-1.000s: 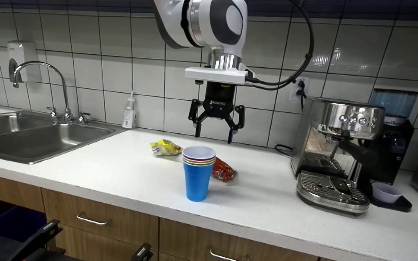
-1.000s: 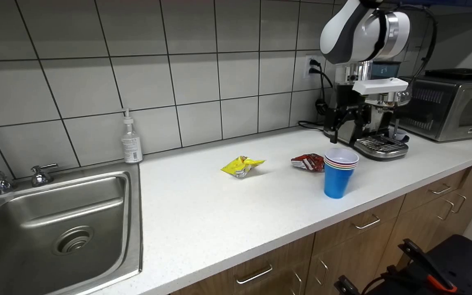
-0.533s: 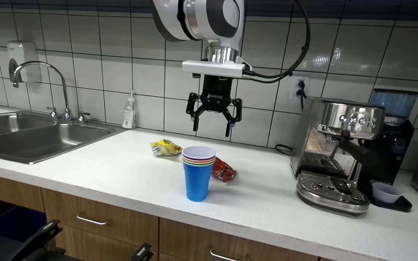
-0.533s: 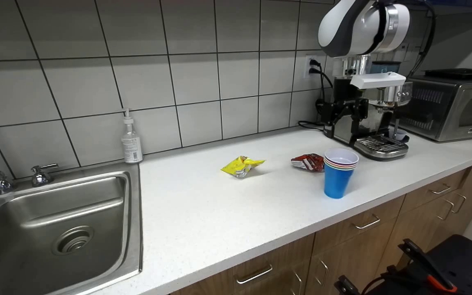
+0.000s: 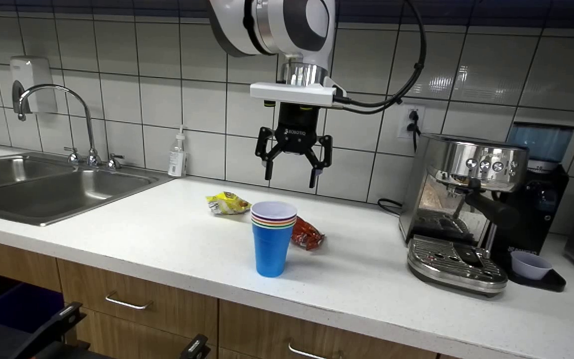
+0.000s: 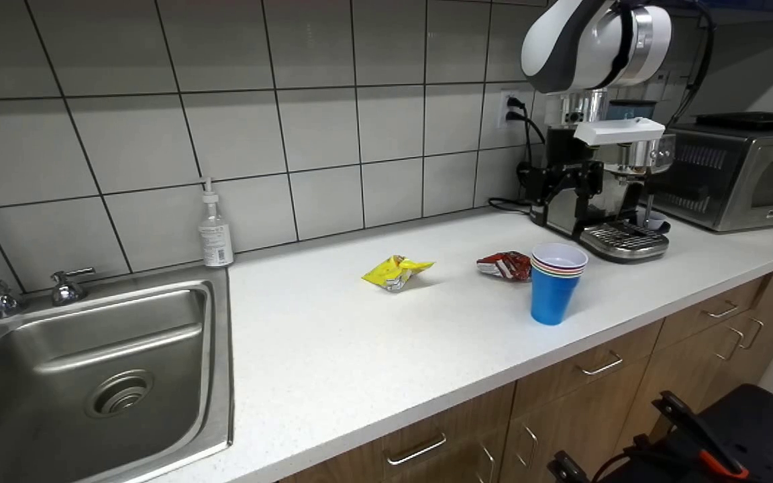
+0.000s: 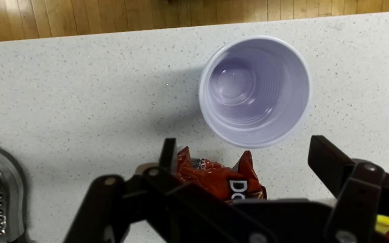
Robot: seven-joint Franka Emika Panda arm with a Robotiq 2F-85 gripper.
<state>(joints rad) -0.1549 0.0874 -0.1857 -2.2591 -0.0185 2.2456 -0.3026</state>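
Spotter: How are you placed?

Operator: My black two-fingered gripper (image 5: pixel 291 176) hangs well above the white speckled countertop (image 5: pixel 167 244), its fingers spread wide apart and pointing down. I can read ROBOTIQ across its body in an exterior view.

Spotter: And what's nearest it?

Operator: In my wrist view a crumpled red foil snack bag (image 7: pixel 211 179) shows between the fingers, partly covered by one. I read a big white "D" and part of a round letter; the gripper hides the rest. Just beside it, toward the countertop's front edge, is a tall, tapered stack of plastic cups (image 5: pixel 272 249), blue outside, lavender inside the top one, with several coloured rims.

Spotter: Which way do they point?

Operator: The cups are upright: long axis vertical, wide mouth up, narrow base down on the countertop. The bag lies with its longer side slanting out from behind the cups in an exterior view.

Spotter: Farther out?

Operator: A crumpled yellow foil bag (image 6: pixel 393 272) lies apart from both, its print too small for me. By the stainless steel sink (image 6: pixel 219 362) stands a clear plastic pump bottle (image 6: pixel 215 235); its white label I can't make out. Toward the opposite end, a shiny metal espresso machine (image 5: pixel 459 162).
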